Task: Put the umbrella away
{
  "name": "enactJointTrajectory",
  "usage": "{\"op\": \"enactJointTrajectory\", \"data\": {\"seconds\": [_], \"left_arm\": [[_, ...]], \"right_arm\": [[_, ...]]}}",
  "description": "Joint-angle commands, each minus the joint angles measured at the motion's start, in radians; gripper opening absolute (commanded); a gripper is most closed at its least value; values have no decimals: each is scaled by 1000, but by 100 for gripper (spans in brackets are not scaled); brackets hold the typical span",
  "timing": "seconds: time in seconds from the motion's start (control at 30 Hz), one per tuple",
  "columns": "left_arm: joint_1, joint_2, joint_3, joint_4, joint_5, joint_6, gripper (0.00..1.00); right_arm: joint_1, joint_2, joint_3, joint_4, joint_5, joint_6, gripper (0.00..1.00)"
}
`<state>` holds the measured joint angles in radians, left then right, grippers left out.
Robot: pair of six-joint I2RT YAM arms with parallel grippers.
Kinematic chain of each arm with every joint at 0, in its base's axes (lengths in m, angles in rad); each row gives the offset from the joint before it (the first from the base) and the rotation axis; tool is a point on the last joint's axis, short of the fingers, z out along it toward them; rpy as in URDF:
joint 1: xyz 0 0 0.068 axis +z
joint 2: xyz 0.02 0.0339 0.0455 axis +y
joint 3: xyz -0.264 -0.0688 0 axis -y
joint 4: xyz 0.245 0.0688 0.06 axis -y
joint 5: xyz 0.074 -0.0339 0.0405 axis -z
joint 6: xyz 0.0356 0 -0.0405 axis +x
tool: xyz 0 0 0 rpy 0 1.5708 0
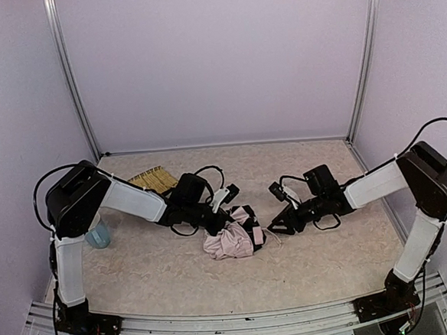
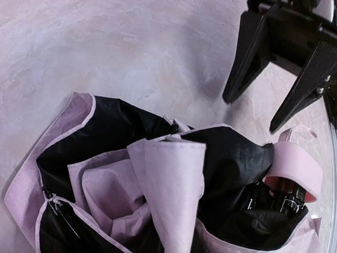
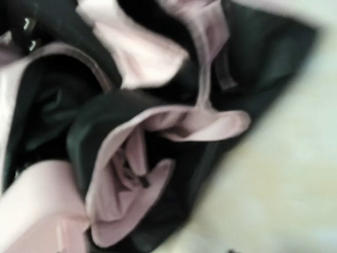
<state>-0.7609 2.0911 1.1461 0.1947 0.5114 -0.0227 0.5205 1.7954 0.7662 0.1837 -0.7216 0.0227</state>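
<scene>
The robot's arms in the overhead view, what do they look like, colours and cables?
Both the left arm and right arm have white link covers with boxy black joint housings. Thin black cables loop outside each. The right gripper has two plain black tapered fingers.

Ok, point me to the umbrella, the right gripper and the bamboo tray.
umbrella [image 1: 227, 244], top view, on its bunched pale pink fabric.
right gripper [image 2: 250, 115], left wrist view, midway between its two black fingertips.
woven bamboo tray [image 1: 154, 178], top view, on its bare woven surface.
</scene>
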Motion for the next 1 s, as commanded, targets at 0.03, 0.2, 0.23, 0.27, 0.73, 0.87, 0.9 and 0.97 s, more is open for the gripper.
{"op": "enactJointTrajectory", "data": {"seconds": [0.03, 0.2, 0.23, 0.27, 0.73, 0.87, 0.9, 0.97], "left_arm": [[0, 137, -20, -195, -65, 34, 12], [-1, 152, -8, -217, -46, 44, 17], [0, 154, -7, -221, -45, 48, 18], [0, 155, -6, -224, -46, 51, 18], [3, 168, 99, -320, -59, 77, 33], [45, 78, 116, -231, -96, -13, 56], [65, 44, 107, -189, -90, -44, 62], [108, -52, 71, -71, -41, -114, 80]], "right_arm": [[71, -238, -12, -112, 250, -138, 57], [252, -321, 8, -116, 392, -384, 73], [281, -304, 33, -125, 422, -426, 77], [311, -281, 55, -138, 449, -460, 79], [404, 180, 367, -356, 508, -643, 71], [397, 219, 344, -397, 458, -576, 58], [395, 220, 330, -399, 448, -555, 56], [385, 223, 307, -404, 433, -515, 52]]}}
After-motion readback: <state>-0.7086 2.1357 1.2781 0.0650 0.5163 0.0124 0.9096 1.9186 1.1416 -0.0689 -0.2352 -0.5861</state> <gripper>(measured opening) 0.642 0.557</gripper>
